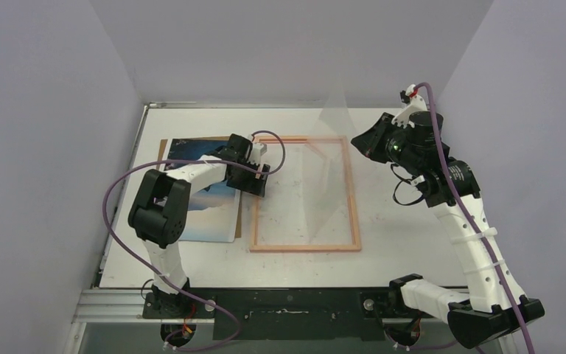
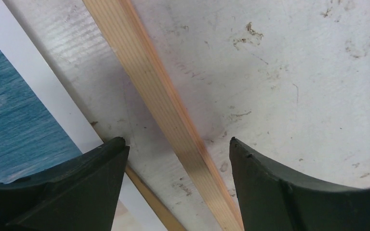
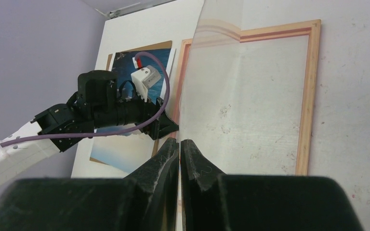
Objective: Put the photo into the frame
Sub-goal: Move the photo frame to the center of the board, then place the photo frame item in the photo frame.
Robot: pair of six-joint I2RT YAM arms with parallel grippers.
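Closest to me, my left claw (image 2: 178, 144) is hanging low over the table (image 1: 413, 251) with its fingers spread wide. It is gripping nothing. The left rail of the frame (image 2: 159, 96) is running between the two fingertips, showing pale wood grain, and neither fingertip is touching it.

Just to the left of that rail, the photo (image 2: 14, 120) is lying flat outside the frame, its white border close beside the rail with a strip of bare table between them. From above, the photo (image 1: 210, 214) is resting on a brown board (image 1: 163, 147) that is peeking out along its far and left edges, and my left arm is crossing over part of it.

The frame (image 1: 354, 206) is lying flat in the middle of the table, with bare table showing through its opening.

Farther out, my right claw (image 3: 179, 144) is pinching its fingers tight on the edge of a clear sheet (image 3: 231, 86). I am holding that sheet (image 1: 328, 155) up on edge and tilted above the frame's opening, its top corner rising toward the back wall. I cannot tell whether its lower edge is touching the table.
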